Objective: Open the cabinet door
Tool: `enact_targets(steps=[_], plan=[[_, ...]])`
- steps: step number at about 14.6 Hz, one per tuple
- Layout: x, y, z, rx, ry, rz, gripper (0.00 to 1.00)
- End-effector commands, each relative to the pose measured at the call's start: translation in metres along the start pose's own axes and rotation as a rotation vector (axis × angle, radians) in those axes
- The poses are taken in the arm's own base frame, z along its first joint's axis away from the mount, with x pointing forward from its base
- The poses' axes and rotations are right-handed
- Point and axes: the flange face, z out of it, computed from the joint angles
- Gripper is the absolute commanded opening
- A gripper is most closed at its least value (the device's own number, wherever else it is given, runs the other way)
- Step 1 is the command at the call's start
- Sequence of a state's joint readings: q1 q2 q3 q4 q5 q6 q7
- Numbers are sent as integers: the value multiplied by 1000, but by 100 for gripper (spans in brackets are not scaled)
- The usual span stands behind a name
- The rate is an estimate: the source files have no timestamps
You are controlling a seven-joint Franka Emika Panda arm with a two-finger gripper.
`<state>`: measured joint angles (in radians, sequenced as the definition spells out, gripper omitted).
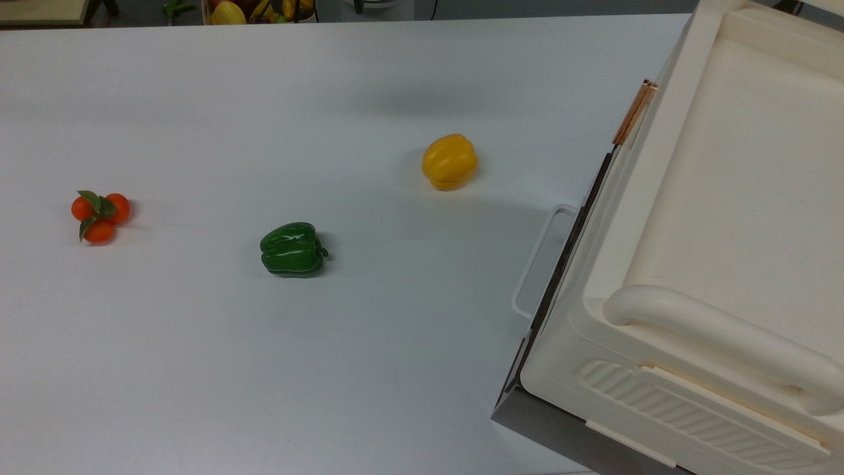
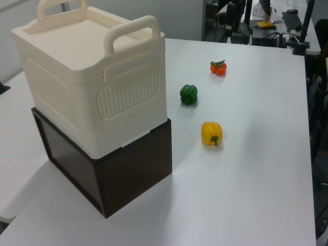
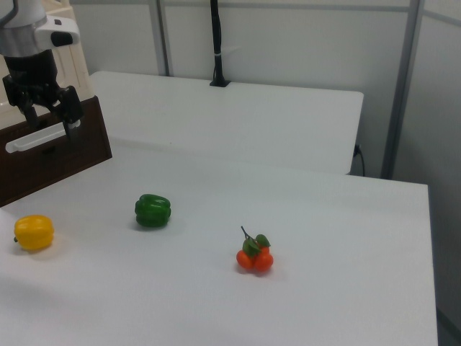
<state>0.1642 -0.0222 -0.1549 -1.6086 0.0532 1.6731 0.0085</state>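
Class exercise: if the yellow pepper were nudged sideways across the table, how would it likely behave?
The yellow pepper lies on its side on the smooth white table, so it would probably slide or wobble. Its lobed, uneven shape suggests a crooked roll rather than a straight one. Its glossy skin may be slippery to grip.

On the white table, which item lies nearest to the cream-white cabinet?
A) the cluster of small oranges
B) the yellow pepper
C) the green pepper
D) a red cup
B: in the top view the yellow pepper sits closest to the cabinet, with the green pepper farther and the orange cluster farthest.
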Motion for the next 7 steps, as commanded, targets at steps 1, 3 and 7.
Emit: enact_targets(steps=[1, 3, 7], plan=[[-1, -2, 5, -26, -13, -12, 100], [-1, -3, 3, -26, -9, -14, 100], [-4, -2, -3, -11, 5, -13, 100]])
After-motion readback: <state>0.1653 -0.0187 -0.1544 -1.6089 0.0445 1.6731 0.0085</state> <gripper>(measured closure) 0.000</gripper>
